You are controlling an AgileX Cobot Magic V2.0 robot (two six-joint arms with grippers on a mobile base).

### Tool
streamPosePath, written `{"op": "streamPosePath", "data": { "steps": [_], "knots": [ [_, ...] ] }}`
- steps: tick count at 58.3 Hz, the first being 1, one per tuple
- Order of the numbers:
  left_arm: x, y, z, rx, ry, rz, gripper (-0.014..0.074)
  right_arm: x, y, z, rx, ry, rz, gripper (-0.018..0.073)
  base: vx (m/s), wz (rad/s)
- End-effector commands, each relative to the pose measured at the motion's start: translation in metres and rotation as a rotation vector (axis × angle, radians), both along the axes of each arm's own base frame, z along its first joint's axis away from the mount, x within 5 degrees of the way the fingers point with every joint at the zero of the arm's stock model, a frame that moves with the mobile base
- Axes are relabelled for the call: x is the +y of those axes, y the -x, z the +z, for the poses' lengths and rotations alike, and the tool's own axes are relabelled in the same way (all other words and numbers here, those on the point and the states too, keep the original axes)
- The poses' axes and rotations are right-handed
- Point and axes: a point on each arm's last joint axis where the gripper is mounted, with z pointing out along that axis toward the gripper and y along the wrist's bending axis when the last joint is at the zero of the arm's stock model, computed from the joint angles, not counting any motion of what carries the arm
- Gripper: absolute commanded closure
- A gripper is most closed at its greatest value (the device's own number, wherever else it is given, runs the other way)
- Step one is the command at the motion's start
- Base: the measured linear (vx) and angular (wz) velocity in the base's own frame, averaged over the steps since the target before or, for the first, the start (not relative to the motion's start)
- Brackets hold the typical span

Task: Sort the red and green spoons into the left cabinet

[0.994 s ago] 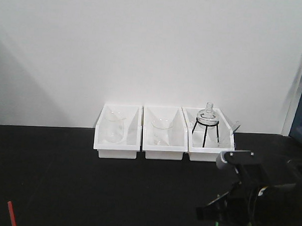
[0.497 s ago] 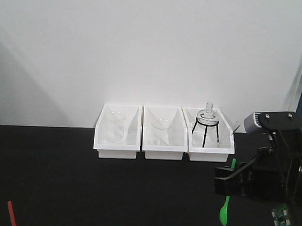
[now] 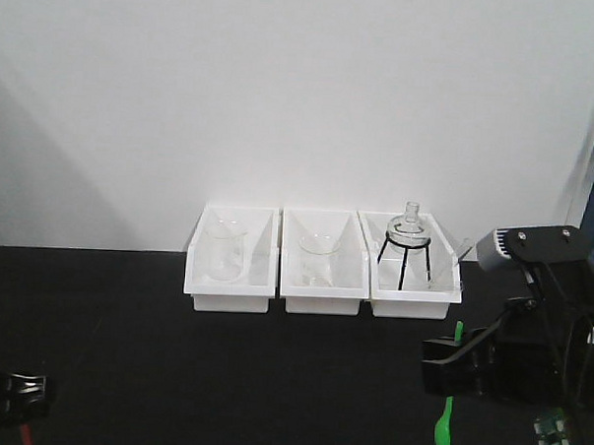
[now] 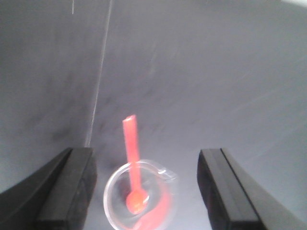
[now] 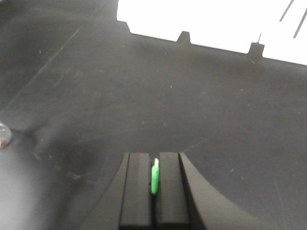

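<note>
Item 1, far left: left tool (image 4: 146, 163), fingers spread wide, low over the black surface (image 3: 270, 379). In the front view we find it cut off by the lower left corner.

Item 2: red spoon (image 4: 131, 139), between those fingers and touching neither. Its bowl sits inside a small clear vessel (image 4: 115, 199) with a pouring lip, and its handle leans out over the rim. The vessel's lower edge is cut off by the frame.

Item 3, centre rear: left bin (image 3: 229, 300), middle bin (image 3: 320, 304) and right bin (image 3: 414, 306), white, side by side against the wall. Each of the first two holds a glass beaker. The third holds a round flask (image 3: 408, 229) on a black tripod. We note a broad bare stretch of surface in front of the bins.

Item 4, right: right tool (image 5: 154, 165), fingers pressed narrow on the green spoon (image 3: 444, 426). The spoon hangs upright, bowl downward, clear of the bins.

Item 5, far right edge: a blue object (image 3: 593, 257), partly cut off. We cannot make it out.
</note>
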Motion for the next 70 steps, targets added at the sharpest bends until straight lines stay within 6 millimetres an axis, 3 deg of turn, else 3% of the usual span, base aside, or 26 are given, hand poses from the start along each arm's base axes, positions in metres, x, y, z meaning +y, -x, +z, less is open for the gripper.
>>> {"op": "streamPosePath", "data": {
  "steps": [1,27,37,43,58,70],
  "knots": [
    [0.001,-0.012,0.014,-0.106,0.010,0.019,0.0021,-0.002,0.001,0.021,-0.105,-0.023,-0.018,0.0564,0.00,0.00],
    [0.001,-0.036,-0.021,-0.084,-0.016,0.018,0.0021,-0.001,0.003,0.018,-0.073,-0.016,-0.002,0.0564,0.00,0.00],
    [0.001,-0.039,-0.027,-0.081,-0.018,0.021,0.0067,-0.001,0.003,0.018,-0.069,-0.018,-0.002,0.0564,0.00,0.00],
    [0.001,-0.040,-0.028,-0.079,-0.017,0.023,0.0158,-0.001,0.003,0.018,-0.065,-0.021,-0.003,0.0564,0.00,0.00],
    [0.001,-0.041,-0.027,-0.094,-0.018,0.024,0.0595,-0.001,0.004,0.018,-0.062,-0.024,-0.003,0.0564,0.00,0.00],
    [0.001,-0.041,-0.022,-0.118,-0.011,0.030,0.0604,-0.001,0.004,0.018,-0.056,-0.023,0.000,0.0564,0.00,0.00]
  ]
}}
